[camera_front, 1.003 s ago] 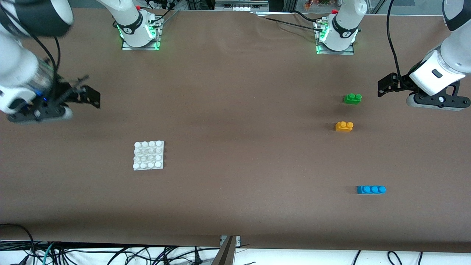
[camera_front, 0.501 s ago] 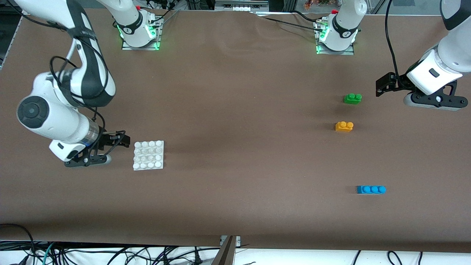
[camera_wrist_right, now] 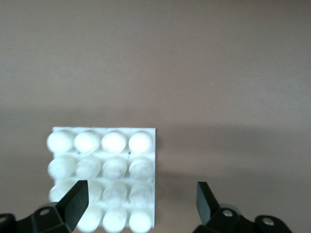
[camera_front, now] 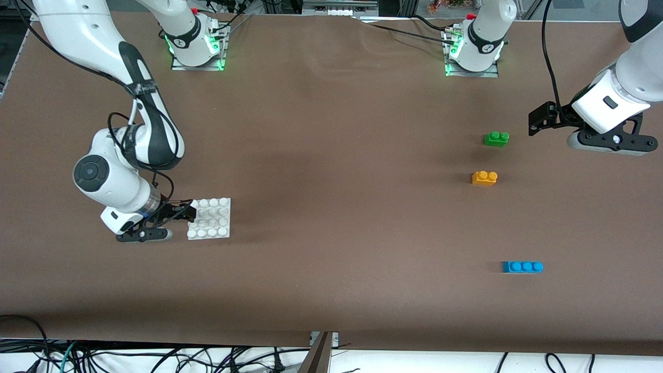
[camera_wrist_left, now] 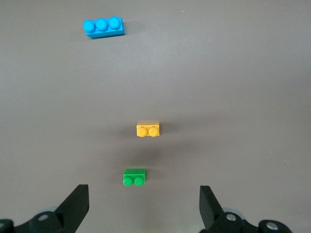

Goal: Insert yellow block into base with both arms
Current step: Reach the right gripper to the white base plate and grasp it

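1. You had no readable text, label, brand, number or sign in any of the three views
2. The round dark marks on the collars at the two arm bases (camera_front: 178, 40) were too small for you to read as lettering
3. The yellow block (camera_front: 485, 178), the base (camera_front: 209, 218) and the brown table cover (camera_front: 331, 207) carried no print that you could make out
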